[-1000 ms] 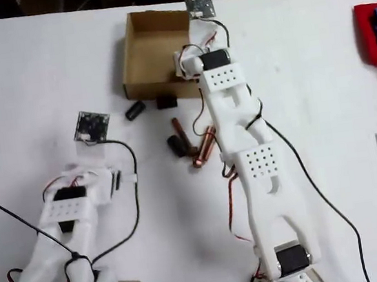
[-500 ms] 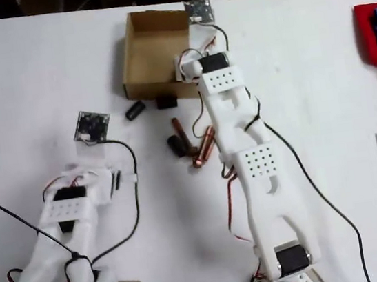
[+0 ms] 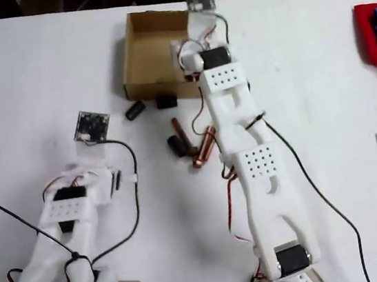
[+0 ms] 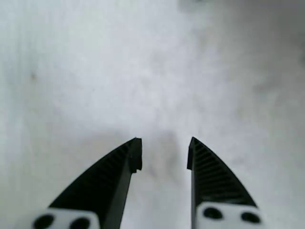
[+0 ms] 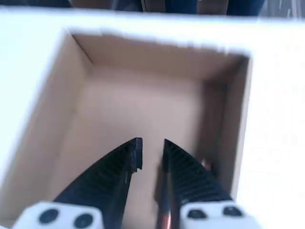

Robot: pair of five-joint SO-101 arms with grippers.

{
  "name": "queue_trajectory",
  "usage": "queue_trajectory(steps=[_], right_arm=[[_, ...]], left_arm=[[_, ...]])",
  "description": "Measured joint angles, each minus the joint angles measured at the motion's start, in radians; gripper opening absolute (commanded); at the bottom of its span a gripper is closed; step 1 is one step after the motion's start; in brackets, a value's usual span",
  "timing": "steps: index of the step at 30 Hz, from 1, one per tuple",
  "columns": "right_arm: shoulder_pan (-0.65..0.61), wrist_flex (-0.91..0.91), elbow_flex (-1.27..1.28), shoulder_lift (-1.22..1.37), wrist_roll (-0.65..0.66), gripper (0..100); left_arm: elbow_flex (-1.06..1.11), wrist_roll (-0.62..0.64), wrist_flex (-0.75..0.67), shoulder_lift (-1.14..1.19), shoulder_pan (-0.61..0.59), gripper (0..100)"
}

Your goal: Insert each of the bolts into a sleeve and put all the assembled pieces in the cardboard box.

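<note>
Right hand (image 5: 152, 155) hangs over the inside of the cardboard box (image 5: 143, 105), fingers narrowly parted, nothing between the tips. A copper piece (image 5: 206, 165) shows past one finger, low in the box near the side wall; part of it also shows in the gap near the finger bases. Cannot tell whether it rests on the box floor or touches the finger. From the high view, the right arm stretches across the counter (image 3: 40, 70) to the cardboard box (image 3: 153, 55), its wrist over the box's corner nearest that arm. Left hand (image 4: 164, 155) sits above bare counter, fingers moderately apart and holding nothing; the left arm is folded back well away from the box. Loose parts lie on the counter in front of the box: black sleeve (image 3: 135, 110) and second sleeve (image 3: 166, 102) just outside the front wall; farther out, bolt (image 3: 181, 135) with third sleeve (image 3: 174, 146) against it, and second bolt (image 3: 204, 144) just beside the right arm. Red cloth (image 3: 375, 26) at the right edge of the high view.
</note>
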Motion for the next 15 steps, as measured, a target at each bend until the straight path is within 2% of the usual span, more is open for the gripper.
queue_trajectory(steps=[4,9,15], right_arm=[[0.032,0.054,-0.109,-0.002,0.0,2.1],[0.13,0.127,-0.087,0.0,0.0,2.1],[0.169,0.061,0.021,0.0,0.0,2.1]], left_arm=[[0.0,0.0,0.0,0.0,0.0,17],[0.0,0.0,0.0,0.0,0.0,17],[0.0,0.0,0.0,0.0,0.0,17]])
